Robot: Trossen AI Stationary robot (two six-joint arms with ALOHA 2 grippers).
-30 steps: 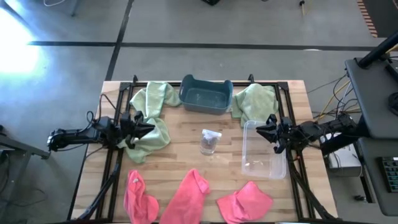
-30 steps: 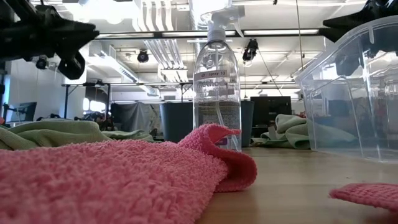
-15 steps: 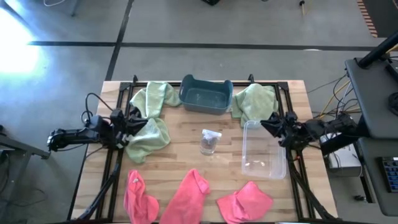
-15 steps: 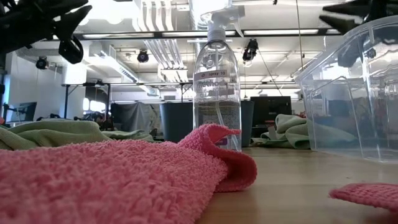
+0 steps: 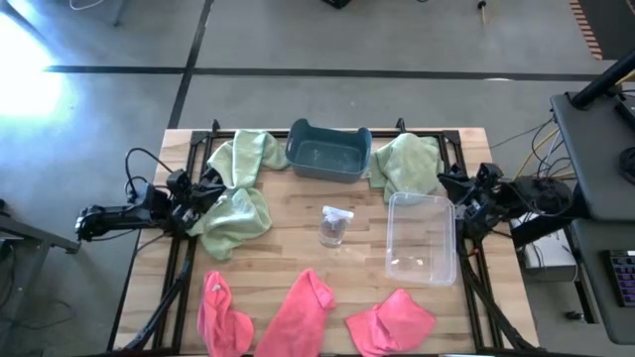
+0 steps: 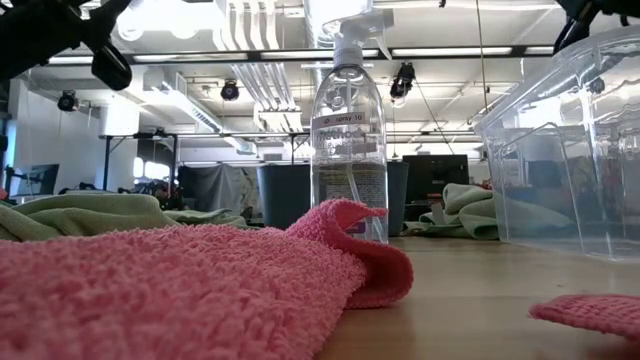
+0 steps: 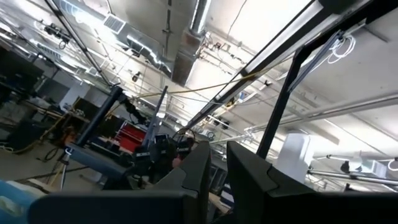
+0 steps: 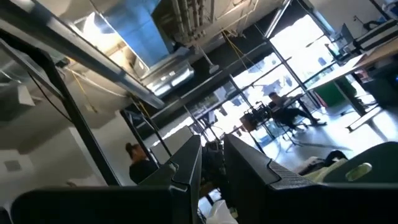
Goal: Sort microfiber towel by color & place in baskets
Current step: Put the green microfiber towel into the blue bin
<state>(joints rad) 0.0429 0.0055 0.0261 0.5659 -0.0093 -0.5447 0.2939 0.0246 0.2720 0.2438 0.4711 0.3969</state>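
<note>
Overhead, ducts (bright lights); wooden table holds pink towels.

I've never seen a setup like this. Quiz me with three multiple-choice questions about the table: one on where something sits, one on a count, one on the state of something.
1. Where does the spray bottle stand?
A. inside the teal basket
B. mid-table, beside the clear basket
C. on a pink towel

2. How many pink towels lie along the near edge?
A. one
B. three
C. five

3. What is in the teal basket?
A. nothing
B. green towels
C. the bottle

Answers:
1 B: the spray bottle stands on bare wood beside the clear basket.
2 B: three pink towels show there.
3 A: the teal basket holds nothing; the green towels lie outside it.
</note>
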